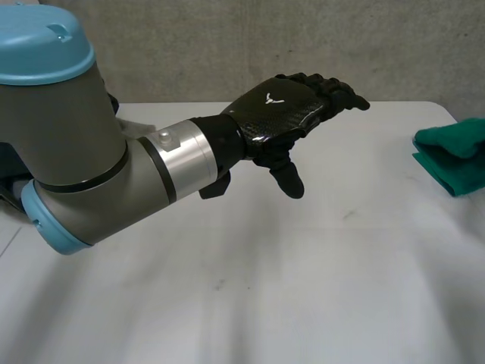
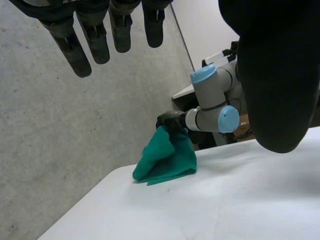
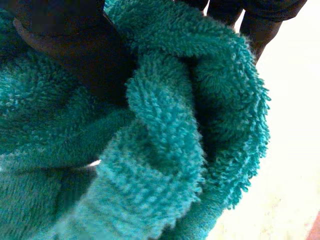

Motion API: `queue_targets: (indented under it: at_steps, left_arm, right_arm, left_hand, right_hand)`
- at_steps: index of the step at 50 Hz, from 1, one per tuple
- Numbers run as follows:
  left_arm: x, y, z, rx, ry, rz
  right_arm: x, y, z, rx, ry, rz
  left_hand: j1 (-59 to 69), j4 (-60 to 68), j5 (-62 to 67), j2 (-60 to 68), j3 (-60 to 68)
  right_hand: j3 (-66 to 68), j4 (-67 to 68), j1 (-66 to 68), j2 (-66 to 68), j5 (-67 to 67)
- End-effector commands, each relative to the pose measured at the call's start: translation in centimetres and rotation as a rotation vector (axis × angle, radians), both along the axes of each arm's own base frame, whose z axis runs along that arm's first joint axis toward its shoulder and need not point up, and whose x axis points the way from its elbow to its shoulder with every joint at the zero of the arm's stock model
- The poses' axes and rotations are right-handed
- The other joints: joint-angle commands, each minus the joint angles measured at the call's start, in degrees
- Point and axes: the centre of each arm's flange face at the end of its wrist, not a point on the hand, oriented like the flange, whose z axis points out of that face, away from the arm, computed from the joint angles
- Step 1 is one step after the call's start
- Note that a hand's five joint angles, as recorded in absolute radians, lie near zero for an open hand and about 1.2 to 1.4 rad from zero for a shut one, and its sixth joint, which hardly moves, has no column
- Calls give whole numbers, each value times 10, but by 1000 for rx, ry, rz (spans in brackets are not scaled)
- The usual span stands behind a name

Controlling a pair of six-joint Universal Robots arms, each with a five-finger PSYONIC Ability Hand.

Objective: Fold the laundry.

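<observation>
1. The robot's left arm (image 1: pixel 76 152) reaches in from 9 o'clock over the white table (image 1: pixel 242 296). Its black left hand (image 1: pixel 284 114) hangs above the middle of the tabletop and touches nothing.
2. The left hand is empty. Its fingers (image 2: pixel 75 52) are stretched out straight side by side, and its thumb (image 2: pixel 280 90) is held apart from them, pointing down toward the table in the head view.
3. A green terry towel (image 1: pixel 455 159) lies at 3 o'clock on the table, right at its edge, well apart from the left hand.
4. Seen past the left hand's fingertips, the towel sits near the table's corner. Its lower layers rest flat on the surface and one part is drawn up into a peak.
5. The right hand (image 2: pixel 169 120), at the end of the grey right arm (image 2: pixel 215 102), is at that peak.
6. In the right wrist view, the right hand pinches a thick bunch of the towel. The pile is gathered into folds between its thumb on one side and its fingertips (image 3: pixel 257 20) on the other.
</observation>
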Motion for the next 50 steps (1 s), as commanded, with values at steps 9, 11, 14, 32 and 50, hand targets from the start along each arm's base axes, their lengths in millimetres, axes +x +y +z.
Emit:
queue_targets:
  at_steps: [9, 11, 14, 32, 50]
  left_arm:
    - [-7, 12, 0, 15, 6, -35]
    - [-8, 15, 1, 14, 7, -39]
    - [-8, 18, 1, 15, 6, -47]
    - [37, -55, 47, -140, 149, 505]
    - [239, -284, -80, -441, -372, 1134]
  right_arm:
    - [-27, 25, 8, 252, 99, 16]
    - [-38, 29, 14, 277, 154, -16]
    - [-45, 37, 32, 314, 290, -62]
    - [97, 108, 143, -253, 657, 332]
    - [187, 245, 56, -81, 914, 829]
  left_hand:
    - [27, 23, 9, 22, 19]
    - [27, 23, 9, 22, 19]
    - [27, 23, 9, 22, 19]
    - [36, 31, 17, 30, 28]
    - [31, 26, 12, 25, 22]
  right_hand:
    - [-427, -583, -426, -421, -576]
    - [-427, -583, -426, -421, -576]
    - [-427, -583, -426, -421, -576]
    - [-427, -583, -426, -421, -576]
    - [-427, -583, -426, -421, -576]
